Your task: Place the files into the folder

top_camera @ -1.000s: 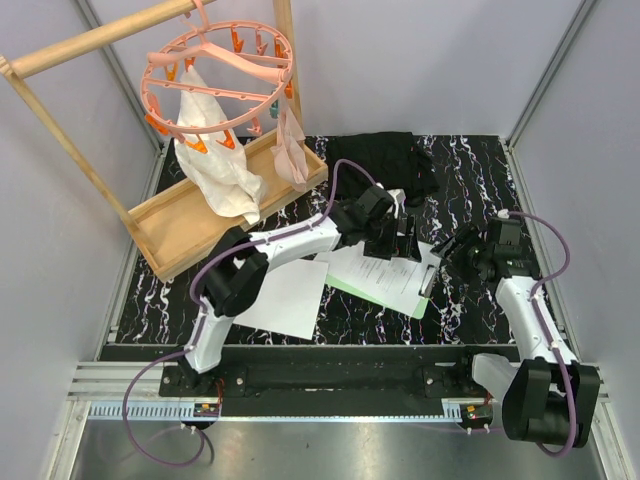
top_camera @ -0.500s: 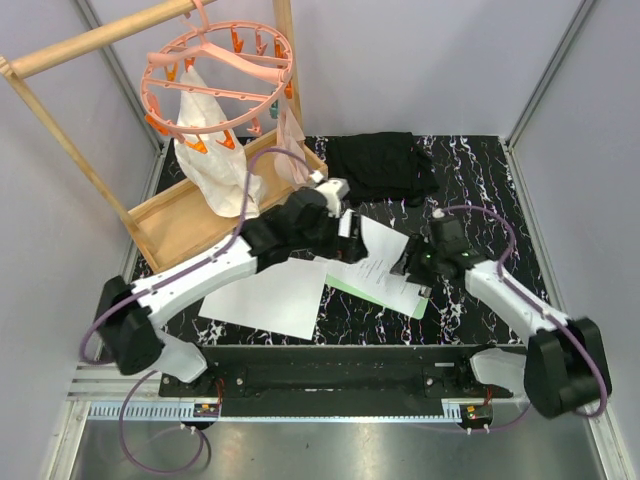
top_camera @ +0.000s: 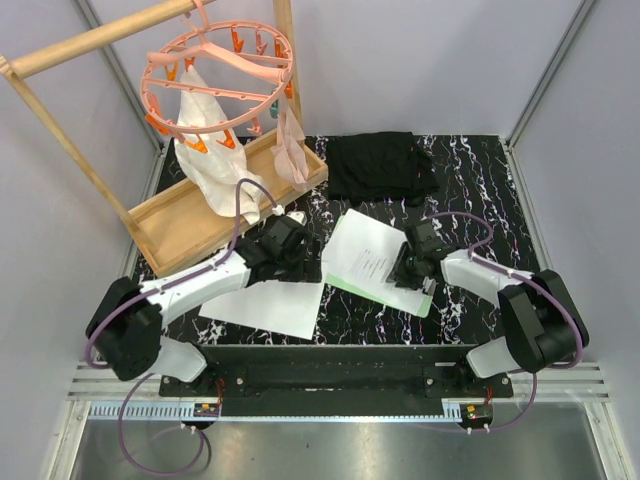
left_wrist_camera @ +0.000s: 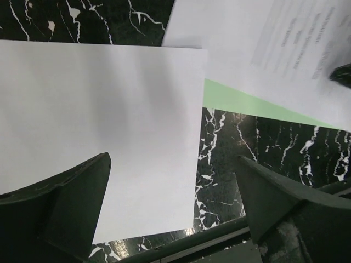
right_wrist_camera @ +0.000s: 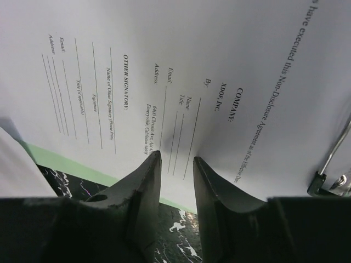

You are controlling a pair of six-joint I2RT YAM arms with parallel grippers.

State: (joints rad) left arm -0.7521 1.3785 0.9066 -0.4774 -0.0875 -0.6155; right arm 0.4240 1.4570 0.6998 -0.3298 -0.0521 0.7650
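**Item 1.** Fingers point(right_wrist_camera: 145, 181) of the right gripper point(right_wrist_camera: 175, 159): narrowly apart, tips down on the near edge of the printed sheet point(right_wrist_camera: 164, 66). They do not pinch the paper yet.

**Item 2.** Left gripper point(left_wrist_camera: 173, 159): fingers spread wide, nothing between them, poised above the blank sheet point(left_wrist_camera: 98, 120).

**Item 3.** Files, two sheets seen.
- The printed sheet point(top_camera: 368, 250) carries signature lines and lies askew on the folder point(top_camera: 375, 293), right of centre.
- The blank sheet point(top_camera: 270, 300) lies flat on the table point(top_camera: 470, 180), left of the folder towards the near edge. Its right corner touches the folder's green margin point(left_wrist_camera: 247, 104).

**Item 4.** Folder: pale green, flat under the printed sheet. Only a strip shows along the sheet's near side point(right_wrist_camera: 66, 159). The wire handle of its clip point(right_wrist_camera: 332, 159) stands at the right edge, just beside the right gripper point(top_camera: 408, 268).

**Item 5.** Surroundings (none touched by either arm).
- Folded black cloth point(top_camera: 383, 165) at the far side of the table.
- Wooden tray point(top_camera: 175, 225) at far left.
- Pink peg hanger point(top_camera: 215, 75) above the tray, with pale cloths point(top_camera: 215, 165) hanging from it.

**Item 6.** Left gripper point(top_camera: 300, 262), seen from above: over the blank sheet's far right corner, well apart from the right one.
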